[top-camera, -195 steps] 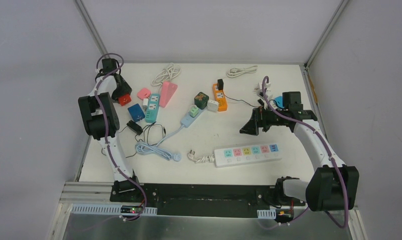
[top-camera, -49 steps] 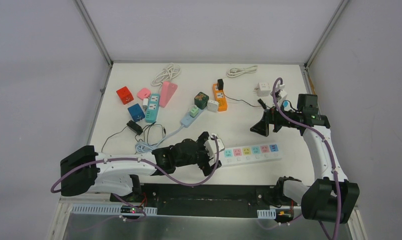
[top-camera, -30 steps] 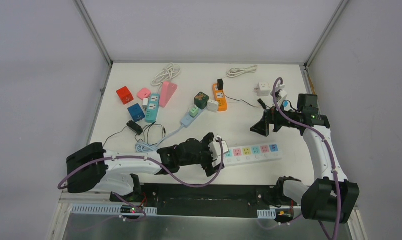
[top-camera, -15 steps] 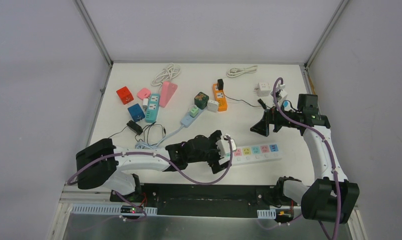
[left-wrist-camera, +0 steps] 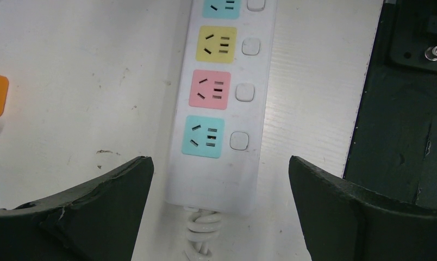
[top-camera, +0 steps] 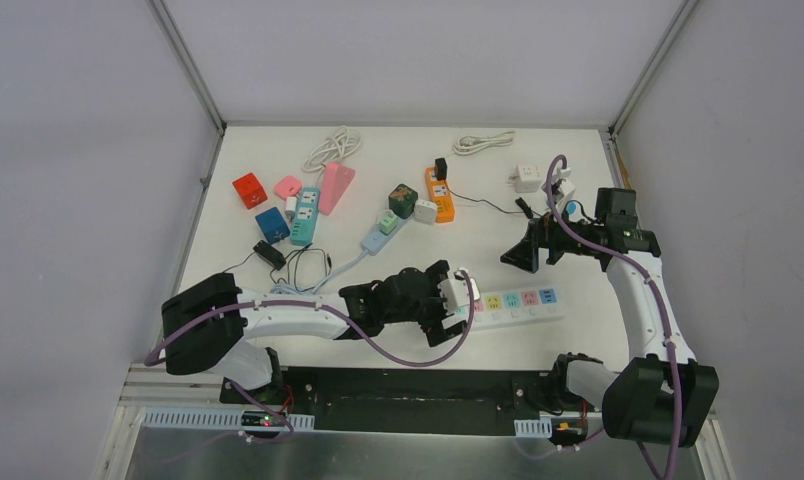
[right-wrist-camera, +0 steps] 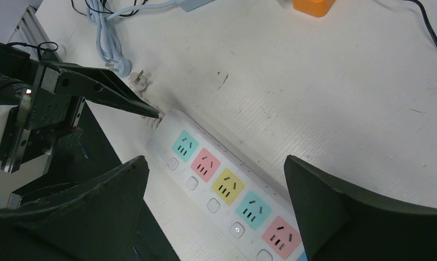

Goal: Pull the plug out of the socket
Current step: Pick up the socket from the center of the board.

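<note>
**Left end effector**: fully spread, holding nothing. It is poised over the cord end of the white power strip, with one finger on each side of the strip's width. The strip's long axis runs away from this end effector, toward the right arm's side of the bench.

**Sockets:** every socket visible from the left wrist is vacant.

**Right end effector**: equally wide and empty. It hangs above and beyond the strip's far half, apart from it.

**Task's thing:** the clearest seated plug is the black plug on the orange strip, well beyond the white strip. Neither end effector is near it; the right looks marginally closer.
</note>
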`<state>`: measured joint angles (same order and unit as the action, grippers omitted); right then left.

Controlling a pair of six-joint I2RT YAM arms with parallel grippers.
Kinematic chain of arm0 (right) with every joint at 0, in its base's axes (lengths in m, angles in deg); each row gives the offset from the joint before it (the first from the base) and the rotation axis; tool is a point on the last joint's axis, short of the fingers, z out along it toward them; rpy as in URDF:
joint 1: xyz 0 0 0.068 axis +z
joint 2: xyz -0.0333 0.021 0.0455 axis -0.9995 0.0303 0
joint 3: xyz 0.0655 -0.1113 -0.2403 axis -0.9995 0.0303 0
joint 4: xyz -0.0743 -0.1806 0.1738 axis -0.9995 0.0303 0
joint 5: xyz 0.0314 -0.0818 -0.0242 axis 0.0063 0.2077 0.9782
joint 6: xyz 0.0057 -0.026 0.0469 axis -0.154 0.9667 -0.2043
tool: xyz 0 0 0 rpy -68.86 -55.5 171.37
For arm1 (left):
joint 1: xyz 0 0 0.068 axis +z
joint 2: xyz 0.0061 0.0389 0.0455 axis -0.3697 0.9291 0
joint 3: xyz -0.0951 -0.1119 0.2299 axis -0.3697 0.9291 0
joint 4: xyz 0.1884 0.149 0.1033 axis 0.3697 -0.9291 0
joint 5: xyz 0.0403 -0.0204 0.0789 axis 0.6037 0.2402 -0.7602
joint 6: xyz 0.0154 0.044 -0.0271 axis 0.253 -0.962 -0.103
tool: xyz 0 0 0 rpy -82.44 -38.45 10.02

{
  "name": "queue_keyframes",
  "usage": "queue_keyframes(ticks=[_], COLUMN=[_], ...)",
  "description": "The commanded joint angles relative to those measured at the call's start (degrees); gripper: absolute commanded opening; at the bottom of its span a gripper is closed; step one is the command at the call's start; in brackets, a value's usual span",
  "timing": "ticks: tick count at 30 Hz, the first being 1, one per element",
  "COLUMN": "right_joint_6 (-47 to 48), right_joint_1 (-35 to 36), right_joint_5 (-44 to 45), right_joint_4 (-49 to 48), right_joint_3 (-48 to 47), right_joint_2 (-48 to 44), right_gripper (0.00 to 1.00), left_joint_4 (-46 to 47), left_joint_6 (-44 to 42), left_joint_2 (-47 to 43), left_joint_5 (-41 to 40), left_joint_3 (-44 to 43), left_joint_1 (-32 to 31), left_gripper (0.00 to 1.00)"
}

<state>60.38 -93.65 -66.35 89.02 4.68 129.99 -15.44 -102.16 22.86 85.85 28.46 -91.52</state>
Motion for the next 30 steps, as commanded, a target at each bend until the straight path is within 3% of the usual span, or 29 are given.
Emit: queue_keyframes(ticks=[1,12,20,30], right_joint_6=[1.22,1.26,1.3,1.22], right_joint_1=[-0.41,-0.41,-0.5,-0.68], right_joint_5=[-1.64,-1.69,-1.71,-1.84], right_joint_4=[-0.46,-0.46,-0.37,-0.24], right_joint_3=[-0.99,-0.99,-0.99,-1.08], right_joint_2=[-1.32,-1.14,-1.32,-1.27], right_gripper=[1.0,1.0,1.0,1.0], left_joint_4=[0.79,-7.41,-21.55,-24.67], left_joint_6=[0.22,-4.54,-2.41,-2.63], left_joint_2=[-0.06,1.95,12.54,19.9], left_joint_5=[-0.13,0.22,4.87,4.86], left_joint_3=[-2.12,-8.25,-20.42,-25.98], left_joint_1=[-0.54,-0.32,2.13,3.84], left_gripper=[0.99,0.99,0.99,0.99])
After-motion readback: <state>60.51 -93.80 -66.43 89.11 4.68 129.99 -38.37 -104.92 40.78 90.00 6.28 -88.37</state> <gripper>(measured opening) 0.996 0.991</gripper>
